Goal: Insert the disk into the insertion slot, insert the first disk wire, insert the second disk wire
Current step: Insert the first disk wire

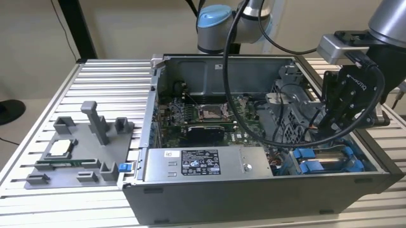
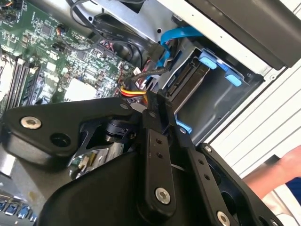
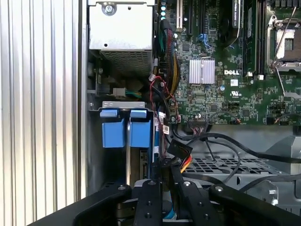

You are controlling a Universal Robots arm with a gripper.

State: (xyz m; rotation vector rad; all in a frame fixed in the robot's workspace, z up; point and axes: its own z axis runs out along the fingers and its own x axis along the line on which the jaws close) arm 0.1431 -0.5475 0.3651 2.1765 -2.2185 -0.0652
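Since the disk (image 2: 187,80) sits down inside the insertion slot (image 2: 222,101), between the slot's blue tabs (image 2: 210,61), the first step of the task looks done and the work in hand is one of the wire steps. The gripper (image 2: 154,100) has its fingers pressed together on a black plug (image 3: 179,150) with yellow, red and black wires (image 2: 133,90) trailing from it. How near it holds that plug to the socket edge of the disk, and whether plug and socket touch, I cannot tell. Seating it would, I judge, call for the plug to be squared to the socket and pushed straight in, with little room between the slot wall and the bundle of cables nearby. A flat blue cable (image 2: 175,36) loops close above the slot and is probably the other disk wire; where its end goes is hidden. Further out, the circuit board (image 3: 221,80) lies beside the slot. The grey power box (image 1: 203,164) stands along the front wall of the computer case (image 1: 254,202), and the case rests on a ribbed metal table (image 1: 104,78). A person's arm (image 2: 277,172) shows beyond the case in the second wrist view.
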